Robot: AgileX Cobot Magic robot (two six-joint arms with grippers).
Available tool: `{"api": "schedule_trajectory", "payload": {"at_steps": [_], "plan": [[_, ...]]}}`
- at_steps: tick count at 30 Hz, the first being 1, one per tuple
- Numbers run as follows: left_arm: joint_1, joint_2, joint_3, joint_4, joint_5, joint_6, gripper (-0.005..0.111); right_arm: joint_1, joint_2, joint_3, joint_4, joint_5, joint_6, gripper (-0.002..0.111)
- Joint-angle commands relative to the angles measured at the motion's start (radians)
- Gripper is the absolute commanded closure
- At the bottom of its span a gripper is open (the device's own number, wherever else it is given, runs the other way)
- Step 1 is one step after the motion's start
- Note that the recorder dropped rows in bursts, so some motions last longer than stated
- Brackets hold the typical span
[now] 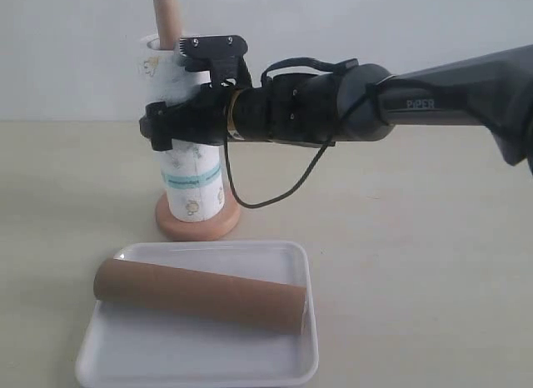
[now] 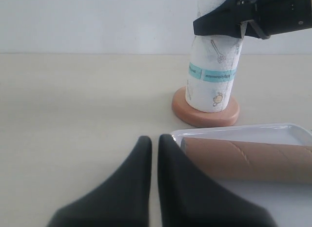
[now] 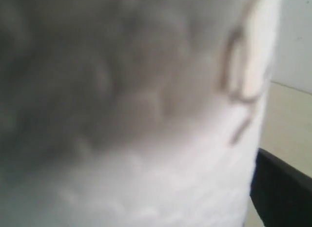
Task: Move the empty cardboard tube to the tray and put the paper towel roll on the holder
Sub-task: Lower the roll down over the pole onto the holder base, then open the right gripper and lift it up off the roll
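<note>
Beige tabletop (image 1: 416, 238); brown cardboard tube (image 1: 200, 295); embossed roll (image 1: 187, 167)

The tube (image 1: 200, 295) is plain brown cardboard, matt and slightly fibrous, with a faint spiral seam, while the tray (image 1: 125, 355) is smooth white plastic with a soft sheen along its rim. The paper towel roll (image 1: 193, 167) is soft white paper, embossed and dull, with printed yellow figures and a teal band, and the holder (image 1: 167, 17) is light wood, smooth on the post and a more even orange-tan on the base. The table (image 1: 416, 263) looks pale beige and matt, and the left gripper (image 2: 153, 139) and right gripper (image 1: 166, 87) are black plastic with a dull, faintly satin finish.
</note>
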Motion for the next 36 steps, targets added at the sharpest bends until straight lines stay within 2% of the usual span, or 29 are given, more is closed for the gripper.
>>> {"api": "schedule_trajectory", "payload": {"at_steps": [1,24,31,36], "plan": [[-0.003,-0.003,0.004,-0.008,-0.001,0.002,0.103,-0.009,-0.014,-0.005,0.004,0.001,0.003,0.003],[-0.003,-0.003,0.004,-0.008,-0.001,0.002,0.103,0.027,-0.206,-0.005,-0.034,0.047,0.05,0.003],[-0.003,-0.003,0.004,-0.008,-0.001,0.002,0.103,0.04,-0.295,-0.005,-0.06,0.116,0.05,0.003],[-0.003,-0.003,0.004,-0.008,-0.001,0.002,0.103,0.04,-0.351,-0.005,-0.056,0.23,0.05,0.003]]}}
